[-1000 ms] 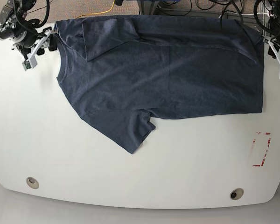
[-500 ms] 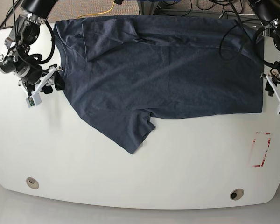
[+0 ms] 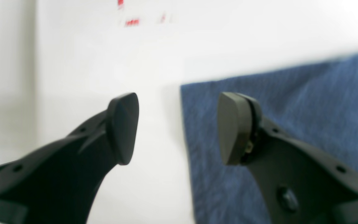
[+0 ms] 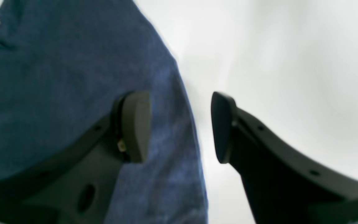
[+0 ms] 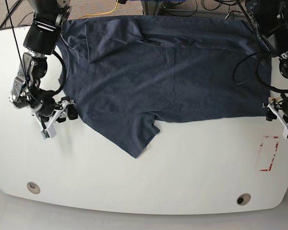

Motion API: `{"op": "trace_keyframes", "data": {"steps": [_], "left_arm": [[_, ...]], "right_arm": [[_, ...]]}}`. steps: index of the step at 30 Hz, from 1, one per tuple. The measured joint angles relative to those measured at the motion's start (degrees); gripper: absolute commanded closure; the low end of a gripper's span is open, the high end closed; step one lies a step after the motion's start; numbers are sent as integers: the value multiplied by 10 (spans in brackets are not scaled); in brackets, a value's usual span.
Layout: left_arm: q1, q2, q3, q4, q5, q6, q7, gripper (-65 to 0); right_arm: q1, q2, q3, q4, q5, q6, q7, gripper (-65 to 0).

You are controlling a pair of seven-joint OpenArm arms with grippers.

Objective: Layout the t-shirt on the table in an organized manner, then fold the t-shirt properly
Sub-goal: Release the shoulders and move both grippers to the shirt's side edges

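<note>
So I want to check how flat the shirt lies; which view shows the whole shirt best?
The base view: it shows the whole shirt spread on the table, one sleeve folded in. The left wrist view shows only a blurred hem corner; the right wrist view shows only a blurred edge.

right gripper (image 4: 180, 126) fingers part open, straddling the t-shirt (image 4: 57, 77) edge on the table (image 4: 291, 62).

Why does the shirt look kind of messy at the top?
The t-shirt isn't flat yet. Its far sleeve is folded over onto the body, with creases along the top edge, while the near sleeve sticks out flat on the table.
</note>
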Motion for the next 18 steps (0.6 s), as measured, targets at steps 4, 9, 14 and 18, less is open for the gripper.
{"op": "trace_keyframes", "data": {"steps": [4, 9, 14, 18], "left_arm": [[-7, -4, 17, -44, 7, 0, -15, -374], [-14, -2, 22, -68, -3, 0, -40, -374], [-10, -3, 21, -71, 2, 1, -45, -374], [-7, -3, 19, -73, 2, 2, -55, -374]], "right_arm": [[21, 0, -30, -67, 2, 0, 39, -304], [29, 0, -52, -122, -1, 0, 64, -303], [29, 1, -70, -141, 6, 0, 76, -301], [33, -14, -82, -140, 4, 0, 80, -301]]}}
